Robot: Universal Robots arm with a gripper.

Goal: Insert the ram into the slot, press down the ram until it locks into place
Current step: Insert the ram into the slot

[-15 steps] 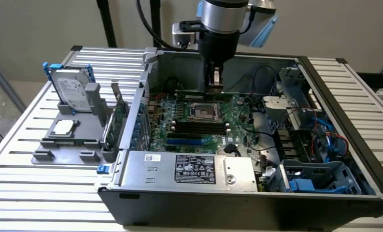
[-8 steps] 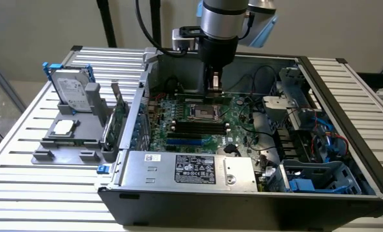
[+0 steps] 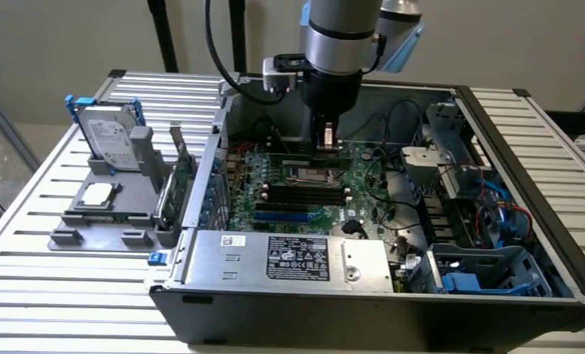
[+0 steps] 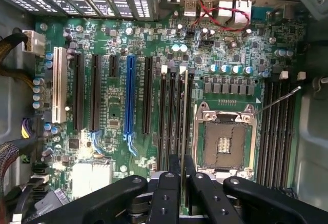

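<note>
- Inside the open case [image 3: 371,324], the gripper [image 3: 327,147] is reaching straight down over the motherboard [image 3: 366,184].
- Its fingers [image 4: 166,198] are pressing together on the ram [image 4: 183,111], pinching its two flat faces. My read is that this is keeping the stick upright and level, so the contact edge is facing the board.
- Seen from the wrist, the ram is showing edge-on as a thin pale line running away from the fingertips.
- That line is running parallel to the black slot [image 4: 188,101] and sitting over the bank of slots just beside the CPU socket [image 4: 225,142]. The blue slot [image 4: 130,96] is lying on the bank's far side.
- The alignment is looking deliberate, with the stick's long axis matching the slot's.
- The lower edge is not touching the slot but hovering above it.
- Judging from this, insertion has not yet begun and locking is not yet showing.
</note>
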